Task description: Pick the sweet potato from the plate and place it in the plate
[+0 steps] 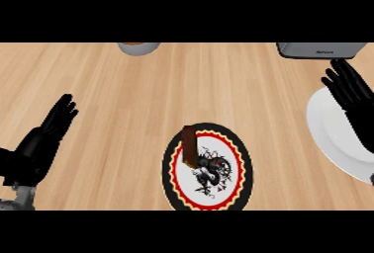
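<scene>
A brown sweet potato (191, 145) lies on the left part of a patterned plate (241, 168) with a black and red rim, low in the middle of the head view. A plain white plate (329, 133) sits at the right edge. My right hand (354, 101) hovers over the white plate, fingers straight and open, holding nothing. My left hand (45, 138) rests open at the left, fingers pointing up, well apart from the patterned plate.
A grey bowl-like vessel (139, 47) stands at the top edge, left of centre. A grey appliance (321, 49) sits at the top right corner. Bare wooden counter (182, 84) lies between the hands.
</scene>
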Robot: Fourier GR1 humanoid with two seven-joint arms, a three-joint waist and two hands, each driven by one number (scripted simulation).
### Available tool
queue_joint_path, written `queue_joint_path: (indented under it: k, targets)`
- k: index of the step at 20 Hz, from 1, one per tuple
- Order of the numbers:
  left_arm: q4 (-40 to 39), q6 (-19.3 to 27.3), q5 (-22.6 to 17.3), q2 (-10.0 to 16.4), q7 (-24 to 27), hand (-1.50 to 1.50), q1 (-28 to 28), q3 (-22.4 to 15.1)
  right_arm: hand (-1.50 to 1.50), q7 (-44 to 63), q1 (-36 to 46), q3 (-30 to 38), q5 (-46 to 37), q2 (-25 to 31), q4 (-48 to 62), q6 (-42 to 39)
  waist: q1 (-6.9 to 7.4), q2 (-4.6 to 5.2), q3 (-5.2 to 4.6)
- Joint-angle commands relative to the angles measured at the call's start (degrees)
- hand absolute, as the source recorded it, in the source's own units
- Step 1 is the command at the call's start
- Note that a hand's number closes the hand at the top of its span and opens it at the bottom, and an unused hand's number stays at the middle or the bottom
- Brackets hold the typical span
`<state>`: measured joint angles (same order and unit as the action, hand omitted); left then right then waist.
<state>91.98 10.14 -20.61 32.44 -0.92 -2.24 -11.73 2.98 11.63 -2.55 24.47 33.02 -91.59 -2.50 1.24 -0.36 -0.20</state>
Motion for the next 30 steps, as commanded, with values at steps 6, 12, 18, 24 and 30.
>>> queue_joint_path:
  k: [6,12,18,24,30]
  targets:
    - [-7.1,2.8,2.0,-3.4,-2.8,0.0,-6.6,0.2,1.5,-9.9,13.7,-13.3,1.0,-15.2,9.8,-12.8,2.27,2.26,0.37]
    - [-8.3,4.2,2.4,-6.5,-4.9,0.0,-6.5,-2.0,-1.5,-32.1,5.0,-12.8,-14.8,-21.8,19.8,2.8,0.23,1.75,0.49]
    - [-11.6,3.5,2.9,-7.6,-5.8,0.0,-9.2,-0.6,-1.5,-44.6,12.7,-18.7,-29.1,-20.2,38.1,1.1,-0.04,0.9,0.26]
    - [-11.7,2.5,4.2,-7.6,-6.5,0.0,-7.6,1.6,-1.5,-38.1,16.9,-19.2,-34.3,-18.1,37.5,-0.3,-0.92,0.37,0.2]
    - [-13.6,0.6,5.4,-9.3,-6.9,0.0,-8.3,3.4,-1.5,-28.1,12.8,-22.7,-39.8,-17.9,26.9,-2.3,-1.58,0.21,0.16]
